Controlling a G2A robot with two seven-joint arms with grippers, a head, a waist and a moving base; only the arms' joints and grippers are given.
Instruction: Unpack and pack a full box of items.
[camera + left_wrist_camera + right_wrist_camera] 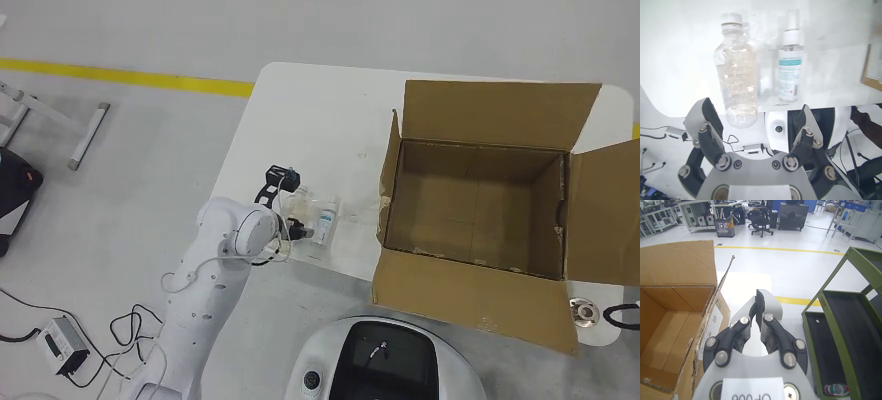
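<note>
Top view: the cardboard box (470,290) sits open on the white table (320,120), flaps splayed outward, and the left arm (215,270) comes in to the table's near edge, well apart from the box
Left wrist view: here's the close look the top view can't give, with a clear bottle (737,75) and a spray bottle (790,62) lying side by side, caps pointing away from the gripper
Bottle detail: the clear bottle's base pokes out past the table edge, while the spray bottle's base stops just at it
Left gripper (757,110): jaws spread wide, nothing held, poised just off the table edge at the clear bottle's base
Right wrist view: the box's outer wall and open flap, plus a green cart (838,323) beside the table
Right gripper (758,308): pads pressed together with nothing between them, well above the table just beside the box
</note>
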